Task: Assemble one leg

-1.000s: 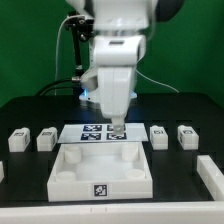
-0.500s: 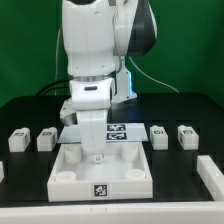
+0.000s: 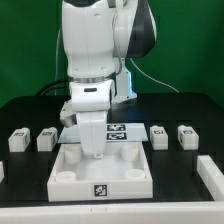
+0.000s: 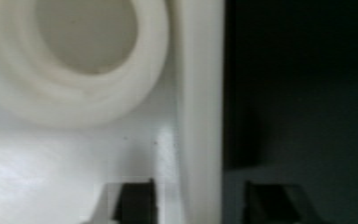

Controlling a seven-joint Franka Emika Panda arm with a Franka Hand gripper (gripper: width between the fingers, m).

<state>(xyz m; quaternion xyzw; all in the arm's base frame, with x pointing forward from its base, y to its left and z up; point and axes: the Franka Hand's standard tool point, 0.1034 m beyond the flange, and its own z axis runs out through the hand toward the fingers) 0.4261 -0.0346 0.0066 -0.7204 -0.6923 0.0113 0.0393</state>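
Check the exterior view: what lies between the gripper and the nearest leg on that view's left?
The corner wall of the tray, then a strip of bare table before the leg. The exterior view shows it.

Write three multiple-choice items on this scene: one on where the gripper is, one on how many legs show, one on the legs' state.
1. The gripper is: A near the middle of the white tray's far wall in the exterior view; B raised high above everything; C off at the exterior view's right edge.
2. Legs in view: A two; B four; C six.
3. The legs are: A fitted in the tray; B held by the gripper; C loose on the table.

Answers: 1 A, its fingertips reach down at that wall. 2 B, two stand on each side of the tray. 3 C, none sits in the tray.
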